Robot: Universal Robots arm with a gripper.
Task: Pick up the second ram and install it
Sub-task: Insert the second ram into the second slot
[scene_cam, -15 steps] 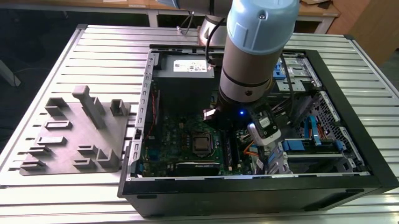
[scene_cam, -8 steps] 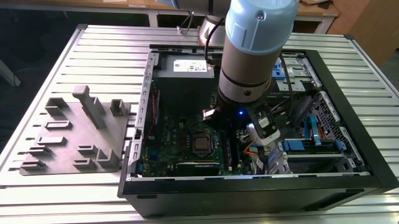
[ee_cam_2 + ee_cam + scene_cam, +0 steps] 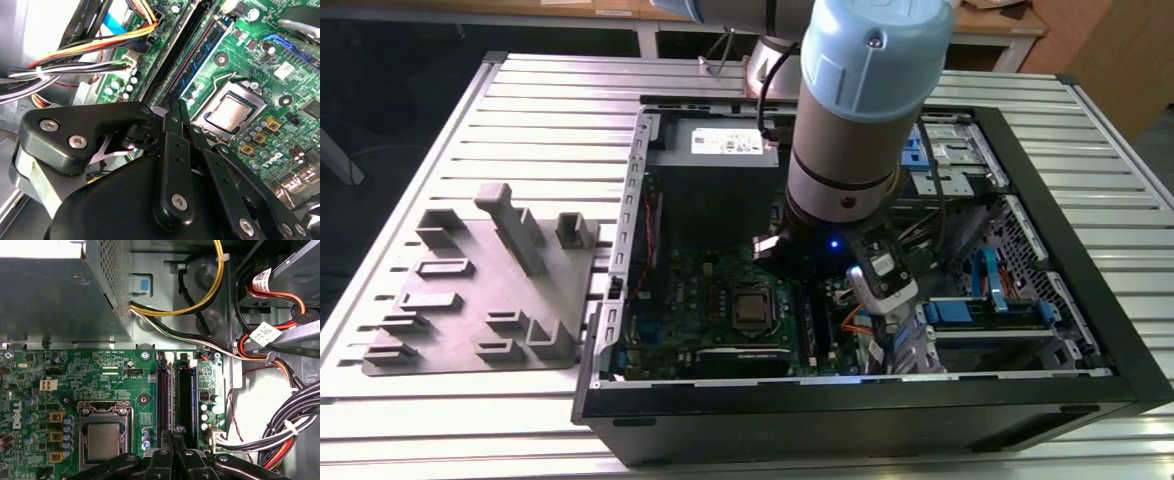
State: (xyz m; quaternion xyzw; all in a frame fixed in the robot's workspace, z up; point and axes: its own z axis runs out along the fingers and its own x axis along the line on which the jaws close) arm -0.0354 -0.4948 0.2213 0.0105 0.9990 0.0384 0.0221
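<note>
My gripper (image 3: 172, 107) reaches down into the open computer case (image 3: 1067, 300), low over the green motherboard (image 3: 120, 385). Its black fingers (image 3: 172, 440) are pressed together with no gap showing. The tips sit at one end of the long black memory slots (image 3: 163, 400), beside the processor socket (image 3: 104, 440). A thin blue-edged ram (image 3: 192, 400) stands edge-on in the row of slots, seen in the second wrist view as a ram (image 3: 205, 60) running away from the fingertips. I cannot tell whether the tips touch it. In the exterior view the arm hides the gripper (image 3: 825, 300).
A grey fixture plate (image 3: 487, 290) lies on the slatted table at the exterior view's left of the case. Cable bundles (image 3: 280, 435) and drive bays (image 3: 987, 300) crowd the side of the slots away from the processor. The power supply box (image 3: 55, 300) sits past the slots' far end.
</note>
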